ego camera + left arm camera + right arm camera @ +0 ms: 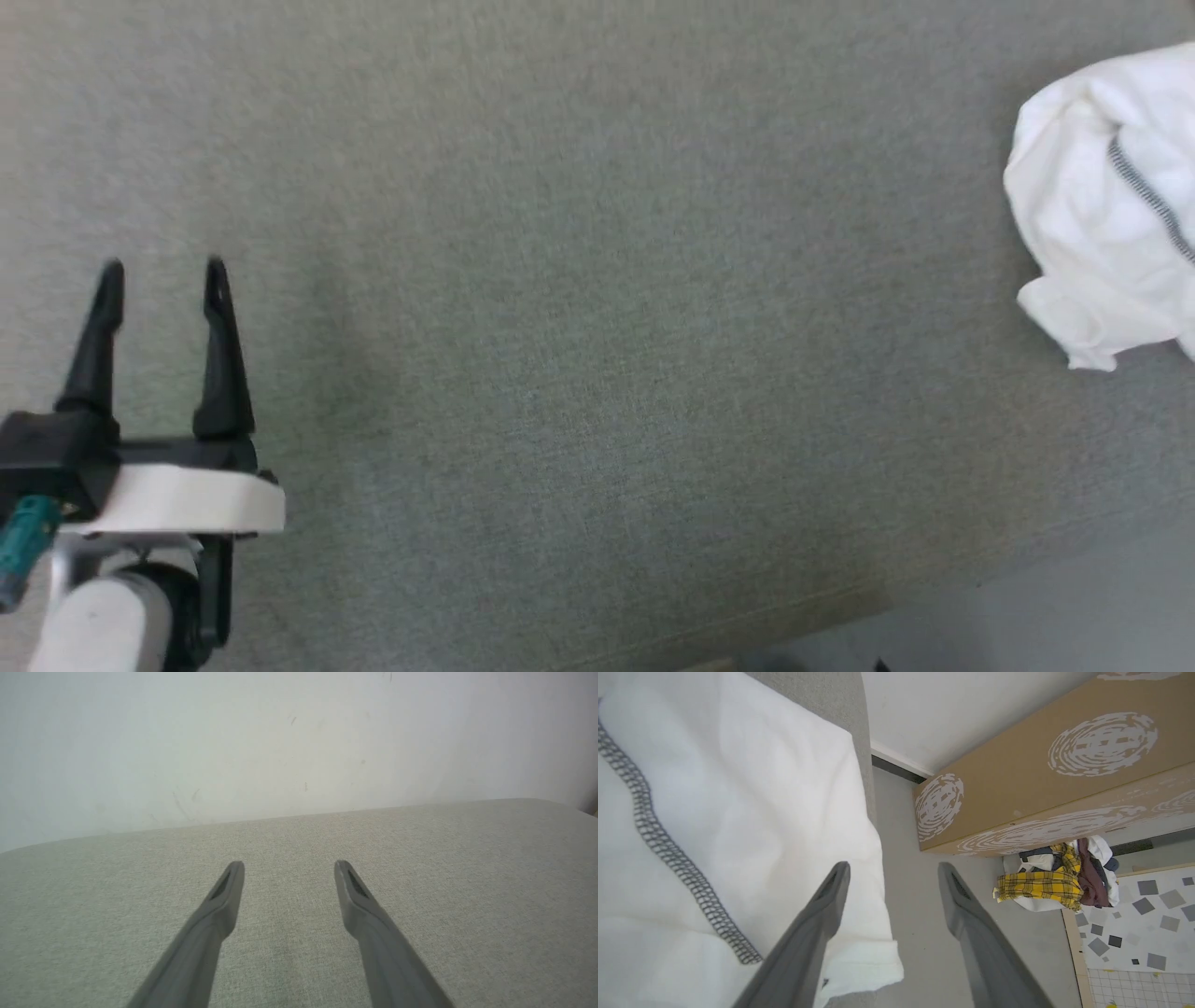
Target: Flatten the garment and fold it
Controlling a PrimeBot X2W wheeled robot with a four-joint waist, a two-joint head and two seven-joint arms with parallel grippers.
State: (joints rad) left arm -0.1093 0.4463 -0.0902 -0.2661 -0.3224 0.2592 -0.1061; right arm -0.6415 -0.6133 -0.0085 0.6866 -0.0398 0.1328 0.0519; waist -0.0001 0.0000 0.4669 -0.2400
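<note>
The garment [1102, 215] is a white shirt with a grey stitched seam, bunched in a heap at the right edge of the grey fabric surface [597, 327]. My left gripper [163, 271] hovers open over bare fabric at the lower left, far from the garment. From its wrist, the left gripper [288, 864] has spread fingers with nothing between them. My right gripper [893, 865] is open above the garment [728, 812], at its outer edge. One finger lies over the white cloth, the other over the floor beyond the surface's edge. Nothing is held.
A long brown cardboard box [1045, 765] with pale swirl prints lies on the floor beside the surface. A pile of clothes [1059, 877], one of them yellow plaid, sits by it near a patterned mat [1139, 924]. A white wall [280, 742] stands behind the surface.
</note>
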